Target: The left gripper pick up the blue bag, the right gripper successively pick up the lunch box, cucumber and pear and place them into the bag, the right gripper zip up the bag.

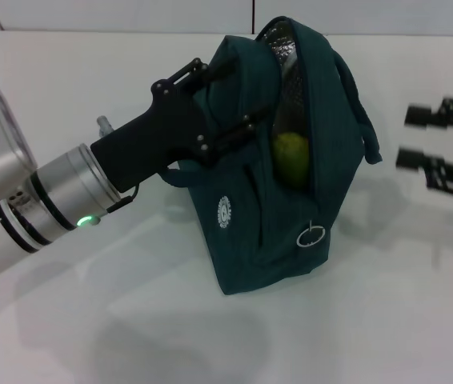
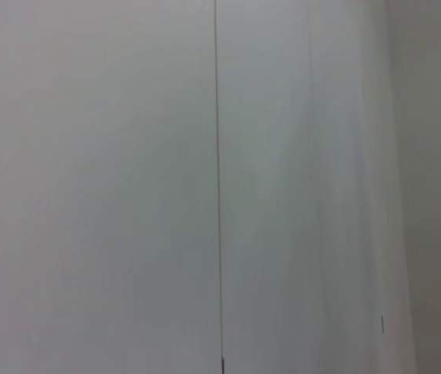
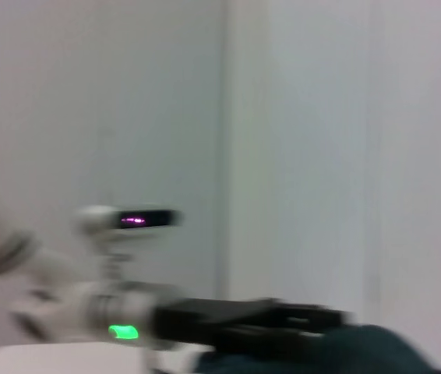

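Bag at centre, grippers on either side

The pear [image 1: 291,157] sits inside the blue bag [image 1: 266,216] — left gripper [image 1: 238,100] at its left, right gripper [image 1: 414,138] well apart, right.

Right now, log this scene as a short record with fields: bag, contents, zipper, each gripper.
bag: blue bag standing on the white table, mouth open at the top
contents seen: pear inside the opening; lunch box and cucumber not visible
zipper: unzipped, ring pull low on the front
left gripper: shut on the bag's upper edge
right gripper: open, empty, apart from the bag
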You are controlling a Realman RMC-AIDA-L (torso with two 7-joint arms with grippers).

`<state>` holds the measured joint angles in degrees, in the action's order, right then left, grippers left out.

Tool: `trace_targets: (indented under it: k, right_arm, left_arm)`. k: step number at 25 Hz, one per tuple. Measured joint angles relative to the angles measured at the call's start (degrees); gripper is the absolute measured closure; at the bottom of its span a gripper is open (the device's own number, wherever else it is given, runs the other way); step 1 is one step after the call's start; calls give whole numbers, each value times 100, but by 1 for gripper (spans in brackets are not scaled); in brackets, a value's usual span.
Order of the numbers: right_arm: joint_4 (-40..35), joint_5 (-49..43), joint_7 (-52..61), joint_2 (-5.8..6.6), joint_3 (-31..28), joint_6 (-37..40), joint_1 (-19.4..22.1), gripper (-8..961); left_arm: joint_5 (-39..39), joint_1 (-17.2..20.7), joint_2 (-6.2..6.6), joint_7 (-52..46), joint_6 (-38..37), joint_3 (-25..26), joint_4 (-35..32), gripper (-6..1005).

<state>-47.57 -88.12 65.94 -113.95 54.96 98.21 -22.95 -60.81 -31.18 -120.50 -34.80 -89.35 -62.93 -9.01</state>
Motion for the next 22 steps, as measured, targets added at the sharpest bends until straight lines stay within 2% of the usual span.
trace_targets:
  k: [3, 5, 7, 10, 12, 17, 22]
  right_arm:
    - [37, -386, 20, 136, 29, 577, -78, 492]
    - [73, -772, 45, 155, 92, 786, -197, 493]
    - [107, -1137, 60, 97, 165, 826, -305, 494]
    - [122, -1670, 91, -80, 213, 660, -437, 496]
    - [148, -1814, 102, -147, 305, 407, -493, 497]
    - [291, -1796, 103, -177, 749, -164, -621, 499]
    - [281, -1490, 74, -169, 792, -229, -602, 501]
  left_arm:
    - [-7, -19, 0, 0, 0, 0, 9, 224]
    - [-19, -22, 0, 0, 0, 0, 10, 224]
    - [-37, -28, 0, 0, 0, 0, 12, 225]
    - [-40, -39, 0, 0, -1, 0, 14, 225]
    - [-41, -43, 0, 0, -3, -16, 13, 225]
    - [-7, -46, -5, 0, -7, -103, 19, 225]
    - [-3, -24, -8, 0, -13, -103, 22, 224]
